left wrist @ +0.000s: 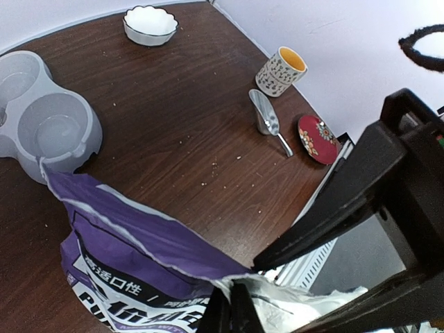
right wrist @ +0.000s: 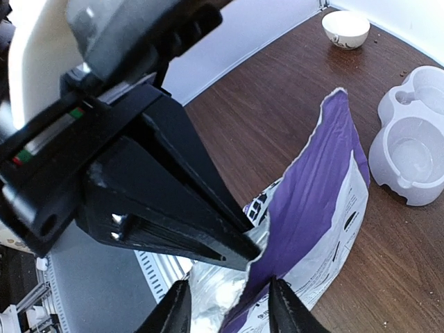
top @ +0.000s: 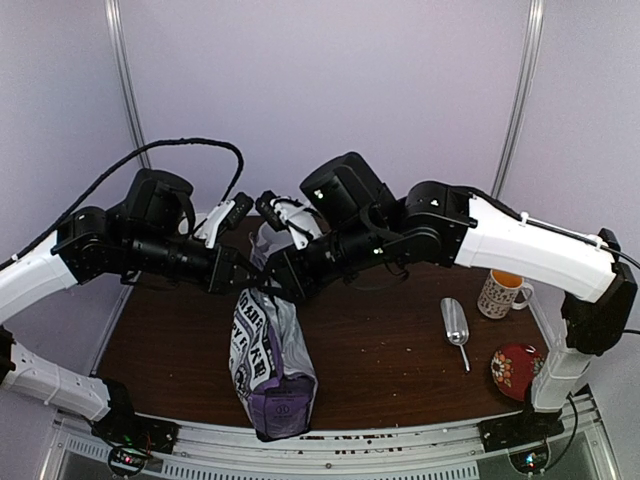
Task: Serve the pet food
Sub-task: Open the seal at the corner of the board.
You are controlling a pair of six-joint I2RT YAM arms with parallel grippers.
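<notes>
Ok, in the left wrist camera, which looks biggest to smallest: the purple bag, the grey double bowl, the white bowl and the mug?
1. purple bag, though it is nearest the camera.
2. grey double bowl.
3. white bowl and mug look about alike; I won't rank them.

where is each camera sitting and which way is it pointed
Top external: above and behind the arms, looking down on the table; both arms show, meeting at the bag.
Left wrist: on the left arm, looking down past the left gripper, shut on the bag's edge, toward the scoop and mug.
Right wrist: on the right arm, looking down past the right gripper, fingers apart astride the bag's edge.
Both wrist views share the bag, the grey double bowl and the white bowl.
</notes>
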